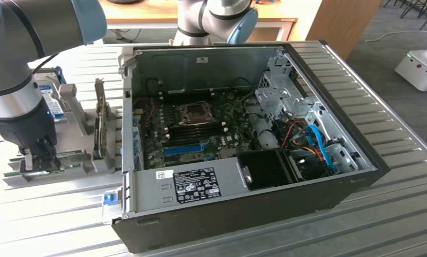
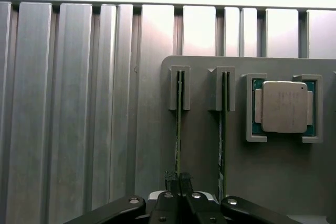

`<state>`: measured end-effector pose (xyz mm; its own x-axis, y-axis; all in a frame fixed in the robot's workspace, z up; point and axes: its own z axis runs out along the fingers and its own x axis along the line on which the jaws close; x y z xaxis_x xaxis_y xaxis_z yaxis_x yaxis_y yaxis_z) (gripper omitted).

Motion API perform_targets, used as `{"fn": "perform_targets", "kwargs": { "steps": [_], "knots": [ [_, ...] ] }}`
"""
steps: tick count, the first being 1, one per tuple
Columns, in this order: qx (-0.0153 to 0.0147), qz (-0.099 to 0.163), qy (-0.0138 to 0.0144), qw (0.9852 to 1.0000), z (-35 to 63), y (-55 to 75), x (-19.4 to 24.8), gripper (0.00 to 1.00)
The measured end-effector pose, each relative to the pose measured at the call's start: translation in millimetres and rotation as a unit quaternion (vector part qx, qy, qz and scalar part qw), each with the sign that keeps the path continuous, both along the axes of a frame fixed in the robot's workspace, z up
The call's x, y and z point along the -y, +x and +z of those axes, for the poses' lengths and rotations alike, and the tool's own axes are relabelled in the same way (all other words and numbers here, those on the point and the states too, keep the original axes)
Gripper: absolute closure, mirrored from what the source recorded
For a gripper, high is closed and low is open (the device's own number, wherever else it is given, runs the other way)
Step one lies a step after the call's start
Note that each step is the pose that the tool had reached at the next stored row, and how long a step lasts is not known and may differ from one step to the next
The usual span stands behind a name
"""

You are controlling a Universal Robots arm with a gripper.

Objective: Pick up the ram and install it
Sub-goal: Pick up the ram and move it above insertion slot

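- Pinching the ram (image 2: 178, 124) by its upper edge, the gripper (image 2: 178, 179) is standing narrow, its fingertips pressing together on the thin green stick.
- The ram is sitting edge-up in its slot of the grey holder plate (image 2: 283, 182), so the grasp is looking made while no lift is showing yet.
- The second stick (image 2: 223, 124) is standing in the neighbouring slot, just beside the ram and untouched.
- Installing is looking wholly undone: the memory slots (image 1: 199, 130) on the motherboard (image 1: 221, 142) inside the open computer case (image 1: 256, 209) are lying well apart from the holder, towards the exterior view's right.
- The wrist view is giving what the other cannot: which of the two sticks is lying between the fingertips, and a processor (image 2: 284, 107) resting in its own pocket beside them.
- The exterior view is offering the wider layout: the arm (image 1: 14, 80) reaching down over the holder at that view's left, a hard drive (image 1: 53, 101) with a blue label standing behind it, and the slatted metal table (image 1: 384, 214) carrying everything.
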<state>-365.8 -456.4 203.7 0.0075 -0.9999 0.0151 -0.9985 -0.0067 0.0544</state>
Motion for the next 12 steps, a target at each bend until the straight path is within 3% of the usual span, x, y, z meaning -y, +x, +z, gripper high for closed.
{"fn": "perform_targets", "kwargs": {
  "steps": [12],
  "knots": [
    [0.0000,0.000,-0.0001,1.0000,21.2,-0.1,0.0,0.88]
  ]
}}
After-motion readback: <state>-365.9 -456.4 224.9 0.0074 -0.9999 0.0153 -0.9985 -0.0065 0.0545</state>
